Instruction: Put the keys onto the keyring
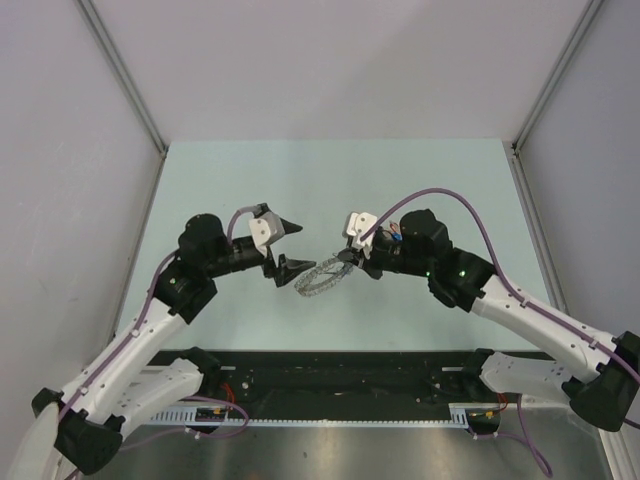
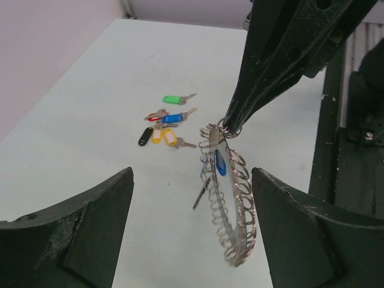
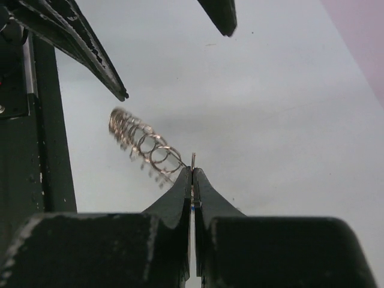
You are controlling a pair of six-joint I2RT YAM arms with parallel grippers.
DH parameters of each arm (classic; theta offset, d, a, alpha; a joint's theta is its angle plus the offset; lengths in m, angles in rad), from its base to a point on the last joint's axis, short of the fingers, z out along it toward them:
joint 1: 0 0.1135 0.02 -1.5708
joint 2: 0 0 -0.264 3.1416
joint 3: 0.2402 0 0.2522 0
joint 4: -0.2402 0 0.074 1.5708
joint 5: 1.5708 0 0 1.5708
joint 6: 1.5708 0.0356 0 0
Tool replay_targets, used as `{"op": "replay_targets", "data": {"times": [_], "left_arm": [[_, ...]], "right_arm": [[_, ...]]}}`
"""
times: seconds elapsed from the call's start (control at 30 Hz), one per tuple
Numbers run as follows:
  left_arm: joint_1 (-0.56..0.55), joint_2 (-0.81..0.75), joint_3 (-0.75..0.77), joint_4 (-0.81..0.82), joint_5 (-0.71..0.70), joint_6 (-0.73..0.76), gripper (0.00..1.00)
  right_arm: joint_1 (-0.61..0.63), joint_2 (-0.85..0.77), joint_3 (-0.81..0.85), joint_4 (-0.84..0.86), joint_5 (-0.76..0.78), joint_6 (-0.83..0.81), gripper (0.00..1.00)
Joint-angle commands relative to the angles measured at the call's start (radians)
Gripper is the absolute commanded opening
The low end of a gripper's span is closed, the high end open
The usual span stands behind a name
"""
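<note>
Spotter: Left claw [image 2: 192, 180] first, since its own two dark fingers [image 2: 72, 240] fill the bottom corners of its wrist camera. They stand wide apart, released, with nothing gripped between them.

Operator: And seen from overhead?

Spotter: It sits left of centre, and the keyring [image 1: 320, 278] is just beside it at its 5 o'clock, not touching either finger.

Operator: How does the keyring sit?

Spotter: In the left wrist view it hangs edge-on and nearly upright, pinched at its 12 o'clock. Its lower end hangs well clear of the worktop [image 2: 78, 90].

Operator: Anything on it?

Spotter: One blue-headed key [image 2: 220, 162] hangs among the wire loops. A thin dark blade shows at 7 o'clock from it, too small to name.

Operator: The others?

Spotter: The loose keys [image 2: 173, 118] lie clustered on the worktop, at 11 o'clock from the keyring in that view and well apart from it. Green is farthest, red and blue are in the middle, and black and two yellow are nearest.

Operator: Right side?

Spotter: Right claw [image 3: 192, 174] is clenched on the keyring's rim. In its own camera the tips meet on a sliver of wire, and the coil trails off toward 10 o'clock, just below the other claw's spread tips.
</note>
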Motion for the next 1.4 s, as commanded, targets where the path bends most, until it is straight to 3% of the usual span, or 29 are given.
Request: {"op": "replay_targets", "data": {"times": [0.0, 0.2, 0.37, 0.9, 1.37], "left_arm": [[0.004, 0.073, 0.064, 0.037, 0.21, 0.101, 0.81], [0.005, 0.126, 0.057, -0.003, 0.311, 0.124, 0.7], [-0.001, 0.136, 0.034, -0.029, 0.327, 0.129, 0.69], [-0.074, 0.187, 0.014, -0.04, 0.278, 0.133, 0.33], [-0.107, 0.236, 0.027, -0.056, 0.216, 0.135, 0.25]], "right_arm": [[0.0, -0.034, 0.028, -0.026, -0.047, -0.041, 0.0], [0.007, -0.024, 0.029, -0.056, -0.133, -0.054, 0.0], [0.012, -0.001, 0.029, -0.053, -0.096, -0.048, 0.0], [0.014, 0.018, 0.029, -0.025, -0.147, -0.036, 0.0], [0.023, 0.009, 0.029, -0.028, -0.164, -0.039, 0.0]]}}
